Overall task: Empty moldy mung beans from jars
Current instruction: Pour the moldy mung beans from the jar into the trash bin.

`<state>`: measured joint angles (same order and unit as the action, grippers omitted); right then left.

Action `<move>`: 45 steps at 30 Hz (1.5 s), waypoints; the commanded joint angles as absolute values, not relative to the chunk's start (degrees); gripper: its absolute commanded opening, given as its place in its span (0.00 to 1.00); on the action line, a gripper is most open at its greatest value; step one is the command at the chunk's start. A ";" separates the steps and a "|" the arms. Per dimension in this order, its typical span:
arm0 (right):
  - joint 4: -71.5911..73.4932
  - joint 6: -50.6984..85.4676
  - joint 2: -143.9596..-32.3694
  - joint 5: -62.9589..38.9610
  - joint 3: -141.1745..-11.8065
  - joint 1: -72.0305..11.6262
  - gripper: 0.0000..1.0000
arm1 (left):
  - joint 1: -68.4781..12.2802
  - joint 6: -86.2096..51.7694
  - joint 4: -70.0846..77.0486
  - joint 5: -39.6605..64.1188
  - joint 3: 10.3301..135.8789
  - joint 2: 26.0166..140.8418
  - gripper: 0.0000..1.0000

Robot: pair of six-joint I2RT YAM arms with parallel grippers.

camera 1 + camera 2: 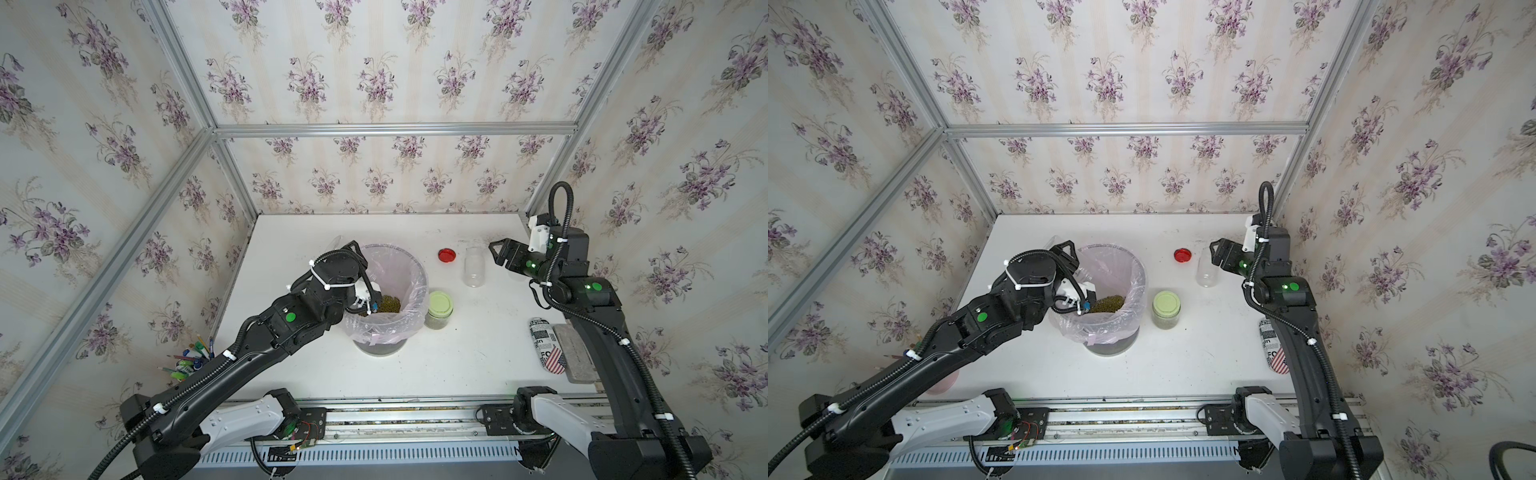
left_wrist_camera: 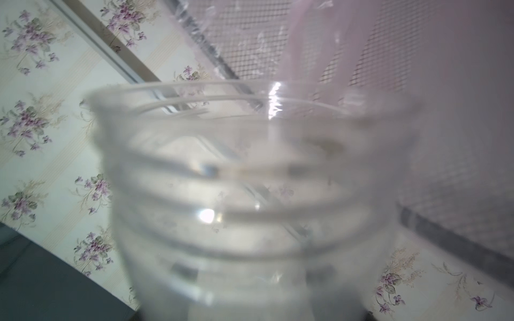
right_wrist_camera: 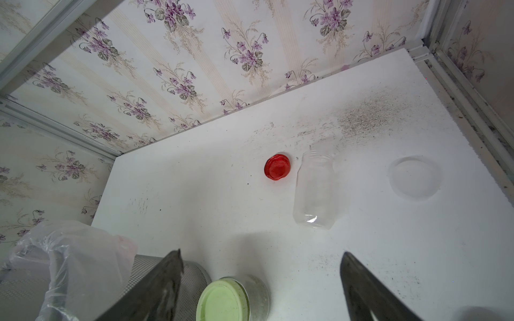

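Left gripper: the left gripper (image 1: 350, 247) is closed part-way around a clear jar (image 2: 250, 194), at about 10 o'clock on the bin's rim in both top views. Its fingers are hidden behind the jar in the wrist view.
Held jar: the threaded mouth is uncapped and points away from the wrist camera. The walls are cloudy and no beans show inside. Its tilt cannot be judged.
Mung beans: the mung beans (image 1: 390, 303) lie in an olive-green heap at the bottom of the bin, just past the left wrist.
Bin: a round mesh bin (image 1: 380, 350) lined with a pink bag (image 1: 386, 332) stands left of centre on the white table (image 1: 415, 374).
Green-lidded jar: the green-lidded jar (image 1: 439, 309) stands upright and capped, just beside the bin at its 3 to 4 o'clock. A greenish fill shows through its wall.
Empty jar: the empty jar (image 1: 474, 266) lies on its side, uncapped, at 2 o'clock from the bin.
Red lid: the red lid (image 1: 447, 255) lies flat just beside the empty jar, at its 9 to 10 o'clock.
Right gripper: the right gripper (image 1: 500, 252) has its jaws spread wide and holds nothing. It hovers at 3 o'clock from the empty jar, near it but not touching.
Clear lid: a clear lid (image 3: 414, 178) lies flat on the table and shows only in the right wrist view. It is on the far side of the empty jar from the red lid.
Table edge: a newsprint-patterned case (image 1: 546, 345) and a grey block (image 1: 575, 353) lie side by side at 4 o'clock, beside the right arm.
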<state>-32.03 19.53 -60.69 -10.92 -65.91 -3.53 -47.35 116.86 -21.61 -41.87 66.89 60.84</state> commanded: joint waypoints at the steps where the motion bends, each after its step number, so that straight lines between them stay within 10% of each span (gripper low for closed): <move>1: -31.49 19.61 -60.39 -9.91 -66.38 -3.55 0.86 | -47.55 123.34 -17.26 -40.90 67.50 60.79 0.37; 24: -32.32 19.31 -61.09 -9.32 -68.93 -3.60 0.86 | -47.72 104.98 -26.53 -41.16 71.72 62.19 0.36; 45: -30.73 20.39 -61.67 -8.71 -68.03 -3.56 0.87 | -47.03 54.60 -48.74 -13.58 85.48 64.68 0.39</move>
